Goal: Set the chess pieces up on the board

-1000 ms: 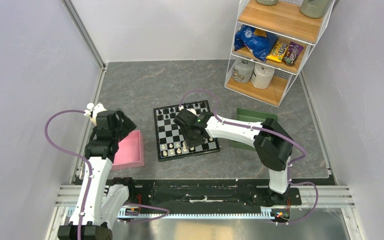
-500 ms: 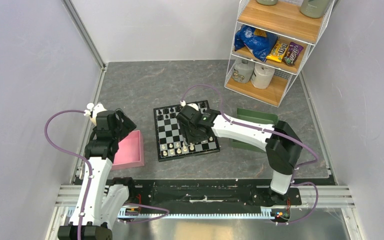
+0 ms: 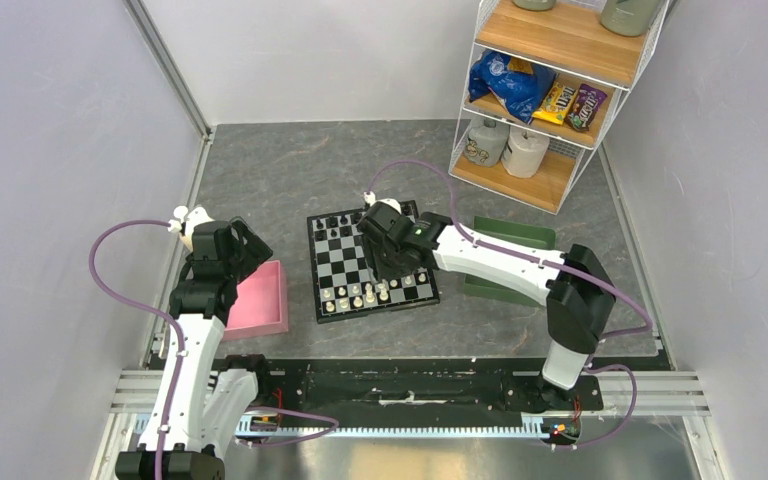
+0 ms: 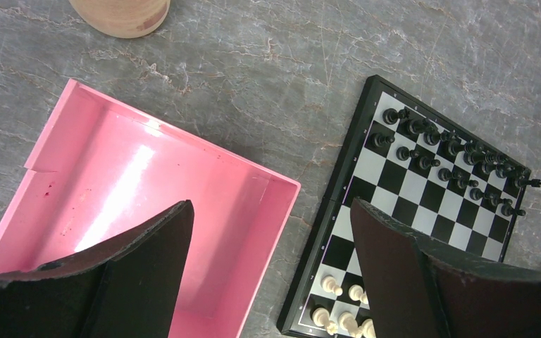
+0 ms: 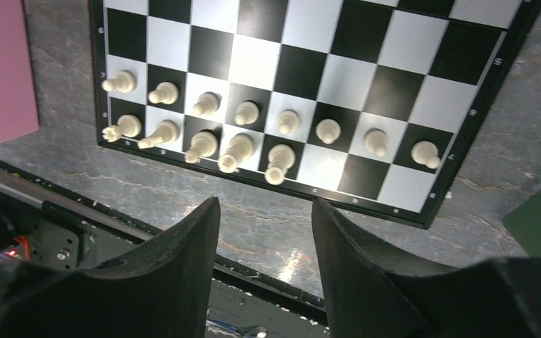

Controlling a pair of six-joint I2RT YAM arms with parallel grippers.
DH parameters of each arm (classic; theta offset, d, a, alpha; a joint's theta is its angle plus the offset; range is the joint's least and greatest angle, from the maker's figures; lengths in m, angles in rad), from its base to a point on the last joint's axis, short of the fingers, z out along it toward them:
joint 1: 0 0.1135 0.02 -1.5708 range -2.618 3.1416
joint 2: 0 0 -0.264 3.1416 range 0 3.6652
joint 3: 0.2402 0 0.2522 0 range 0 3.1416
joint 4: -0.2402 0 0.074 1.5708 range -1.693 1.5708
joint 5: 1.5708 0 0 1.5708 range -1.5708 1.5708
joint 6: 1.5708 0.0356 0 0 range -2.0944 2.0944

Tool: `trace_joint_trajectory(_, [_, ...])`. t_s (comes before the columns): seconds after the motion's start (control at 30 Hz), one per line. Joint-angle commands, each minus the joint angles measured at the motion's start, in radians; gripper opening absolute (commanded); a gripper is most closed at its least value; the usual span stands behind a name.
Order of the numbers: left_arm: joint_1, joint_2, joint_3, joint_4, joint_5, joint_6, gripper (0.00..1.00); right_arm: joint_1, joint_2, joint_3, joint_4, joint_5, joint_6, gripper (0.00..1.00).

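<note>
The board (image 3: 345, 262) lies mid-table, with black chess pieces (image 4: 451, 158) in two rows along its far edge. White chess pieces (image 5: 246, 113) stand in two rows along the near edge; the row nearest the edge has bare squares on its right. My right gripper (image 5: 264, 204) hangs open and empty above the near part of the board, its fingers (image 5: 183, 260) clear of every piece. In the top view the right gripper (image 3: 392, 268) is over the board's right half. My left gripper (image 4: 269, 205) is open wide and empty over the pink tray (image 4: 148, 190).
The pink tray (image 3: 260, 300) sits left of the board and a green tray (image 3: 505, 250) sits right of it, under the right arm. A wire shelf (image 3: 550, 90) with snacks and jars stands at the back right. The black base rail (image 5: 77, 218) runs along the near edge.
My right gripper has opened and risen, staying over the same part of the board. The left arm has not moved.
</note>
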Motion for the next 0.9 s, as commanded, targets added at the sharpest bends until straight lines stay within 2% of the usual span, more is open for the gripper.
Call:
trace_joint_trajectory(0.0, [0.003, -0.004, 0.0, 0.025, 0.01, 0.024, 0.89, 0.012, 0.056, 0.077, 0.002, -0.067, -0.022, 0.55])
trace_joint_trajectory(0.37, [0.004, -0.001, 0.003, 0.025, 0.01, 0.026, 0.89, 0.034, 0.175, 0.176, -0.02, -0.085, -0.055, 0.43])
trace_joint_trajectory(0.57, [0.003, -0.005, 0.001, 0.025, 0.008, 0.024, 0.89, 0.045, 0.21, 0.192, -0.048, -0.042, -0.054, 0.4])
trace_joint_trajectory(0.63, [0.003, -0.004, 0.0, 0.025, 0.01, 0.025, 0.89, 0.044, 0.217, 0.194, -0.052, -0.028, -0.055, 0.44])
trace_joint_trajectory(0.67, [0.003, -0.004, 0.001, 0.025, 0.01, 0.024, 0.89, 0.045, 0.219, 0.195, -0.054, -0.028, -0.056, 0.4])
trace_joint_trajectory(0.87, [0.004, 0.001, -0.002, 0.029, 0.013, 0.023, 0.89, 0.045, 0.241, 0.206, -0.056, -0.053, -0.062, 0.36])
